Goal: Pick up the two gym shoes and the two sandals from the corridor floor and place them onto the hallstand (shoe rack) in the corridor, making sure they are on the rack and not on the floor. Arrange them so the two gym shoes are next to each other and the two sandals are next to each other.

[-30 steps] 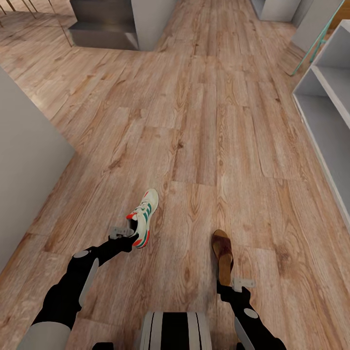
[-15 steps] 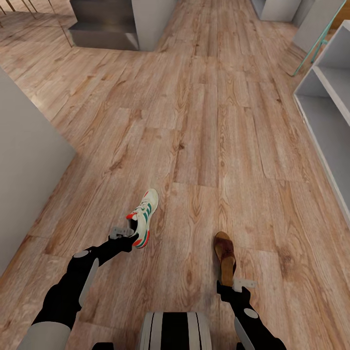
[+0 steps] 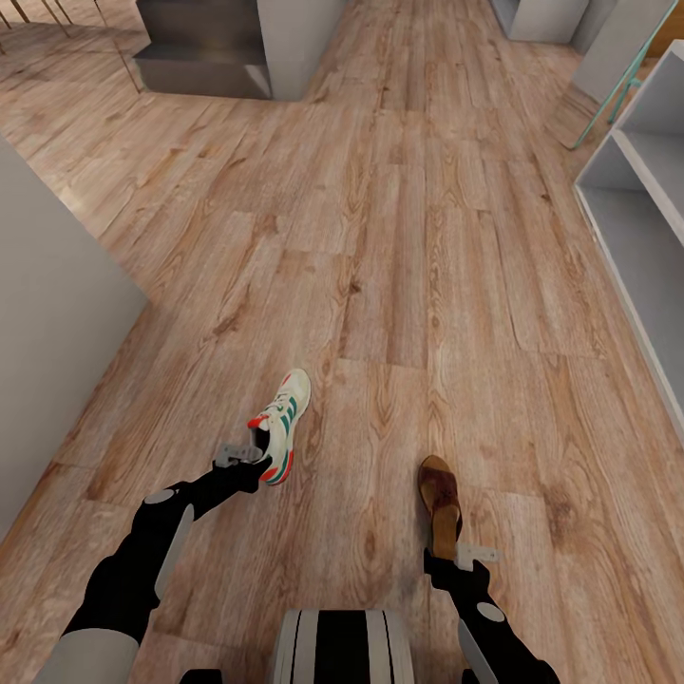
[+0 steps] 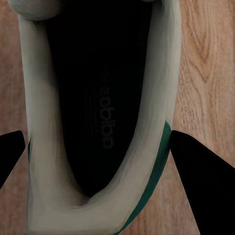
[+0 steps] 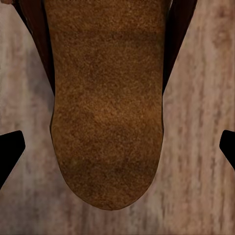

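Note:
An off-white gym shoe (image 3: 283,423) with green stripes and a red heel hangs over the corridor floor (image 3: 408,256), held by the heel. My left gripper (image 3: 258,454) is shut on it. In the left wrist view the dark fingertips (image 4: 200,171) press the gym shoe (image 4: 98,112) from both sides. A brown sandal (image 3: 440,503) lies flat on the planks in front of my right gripper (image 3: 458,548). That gripper (image 5: 117,147) is open, its fingertips (image 5: 10,152) standing wide apart on either side of the sandal's (image 5: 107,107) heel end without touching it. The hallstand (image 3: 636,190) shows in part at the right edge.
A grey wall (image 3: 57,361) juts in at the left. Dark steps (image 3: 204,52) and a grey pillar (image 3: 299,38) stand at the back, with a pale cabinet (image 3: 546,17) and a teal pole (image 3: 608,90) at the far right. My base (image 3: 342,646) fills the bottom middle.
The whole view has crept forward, so the floor and the sandal on it slid slightly toward me. The gym shoe kept its place in my left gripper.

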{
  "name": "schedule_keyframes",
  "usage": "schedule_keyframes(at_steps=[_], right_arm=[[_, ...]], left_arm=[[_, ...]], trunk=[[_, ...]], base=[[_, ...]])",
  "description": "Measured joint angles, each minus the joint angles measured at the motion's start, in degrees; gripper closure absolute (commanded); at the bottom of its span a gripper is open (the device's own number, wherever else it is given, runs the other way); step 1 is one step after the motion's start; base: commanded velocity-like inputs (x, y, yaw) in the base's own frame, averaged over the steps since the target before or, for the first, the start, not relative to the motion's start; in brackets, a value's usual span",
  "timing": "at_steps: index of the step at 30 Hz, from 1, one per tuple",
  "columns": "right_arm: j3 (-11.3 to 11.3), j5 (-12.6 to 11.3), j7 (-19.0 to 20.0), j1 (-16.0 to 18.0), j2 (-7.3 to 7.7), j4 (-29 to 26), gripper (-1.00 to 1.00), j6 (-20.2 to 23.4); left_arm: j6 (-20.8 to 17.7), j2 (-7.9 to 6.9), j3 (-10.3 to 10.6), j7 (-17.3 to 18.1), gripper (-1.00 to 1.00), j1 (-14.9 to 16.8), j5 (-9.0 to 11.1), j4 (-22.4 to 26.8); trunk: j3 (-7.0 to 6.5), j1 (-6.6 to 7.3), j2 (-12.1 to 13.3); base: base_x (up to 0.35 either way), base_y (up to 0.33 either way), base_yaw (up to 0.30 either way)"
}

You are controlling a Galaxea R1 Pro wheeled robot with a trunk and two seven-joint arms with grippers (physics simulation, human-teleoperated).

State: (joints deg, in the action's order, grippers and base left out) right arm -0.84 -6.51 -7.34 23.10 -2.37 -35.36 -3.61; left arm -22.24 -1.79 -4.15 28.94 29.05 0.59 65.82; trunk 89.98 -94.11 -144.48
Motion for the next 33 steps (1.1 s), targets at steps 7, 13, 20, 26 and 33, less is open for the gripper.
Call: schedule_keyframes(at_steps=[7, 13, 20, 26, 33], right_arm=[[0.01, 0.01, 0.01, 0.00, 0.00, 0.00, -1.00, 0.00], [0.00, -0.01, -0.05, 0.00, 0.00, 0.00, -1.00, 0.01], [0.03, -0.01, -0.05, 0.00, 0.00, 0.00, -1.00, 0.01], [0.01, -0.01, -0.06, 0.00, 0.00, 0.00, -1.00, 0.01], [0.01, -0.01, -0.02, 0.00, 0.00, 0.01, -1.00, 0.01]], left_arm=[[-0.06, -0.07, -0.08, -0.07, 1.00, 0.01, -0.07, 0.55], [-0.08, -0.07, -0.20, -0.08, 1.00, 0.02, -0.02, 0.71], [-0.07, -0.07, -0.23, -0.07, 1.00, -0.05, 0.02, 0.73], [-0.07, -0.07, -0.29, -0.06, 1.00, -0.06, 0.03, 0.74], [-0.07, -0.13, -0.31, -0.08, 1.00, -0.04, 0.01, 0.74]], trunk=[[1.30, -0.13, -0.06], [2.91, -0.26, -0.13], [3.19, -0.26, -0.13], [3.23, -0.26, -0.13], [3.23, -0.25, -0.13]], base=[[0.000, 0.000, 0.000], [0.000, 0.000, 0.000], [0.000, 0.000, 0.000], [0.014, 0.000, 0.000], [0.112, 0.000, 0.000]])
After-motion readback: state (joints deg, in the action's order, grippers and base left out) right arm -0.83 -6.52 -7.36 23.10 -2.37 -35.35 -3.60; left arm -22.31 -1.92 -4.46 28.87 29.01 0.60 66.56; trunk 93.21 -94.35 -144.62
